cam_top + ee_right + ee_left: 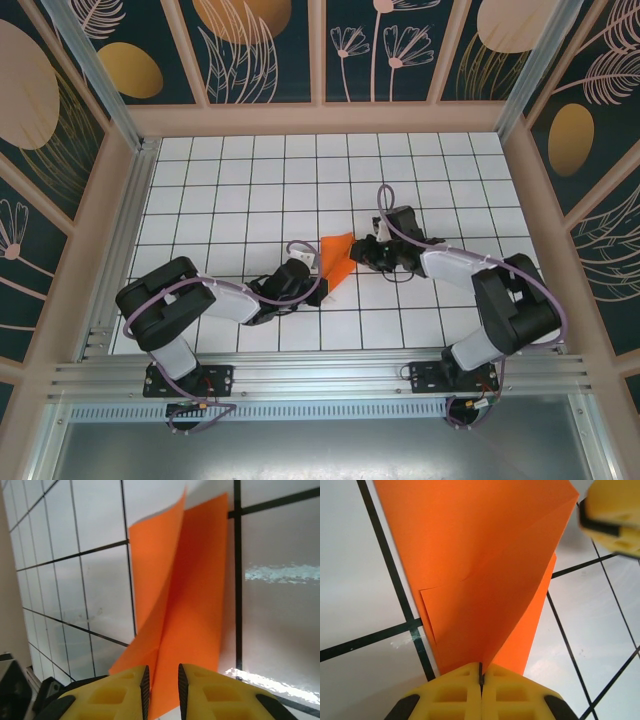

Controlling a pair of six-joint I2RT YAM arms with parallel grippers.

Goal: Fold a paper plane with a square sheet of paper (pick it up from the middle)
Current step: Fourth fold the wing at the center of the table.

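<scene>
Clenching paper (480, 555) at narrow end: left end effector (481, 674) | right end effector (163, 674): grip unclear | long axis near-far

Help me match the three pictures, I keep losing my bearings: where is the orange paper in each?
Top external: the orange paper near the centre of the table.
Left wrist: upper middle, narrowing toward the bottom edge.
Right wrist: centre, two layers running down to the bottom.
Shared landmark: black grid lines on the white table.
</scene>
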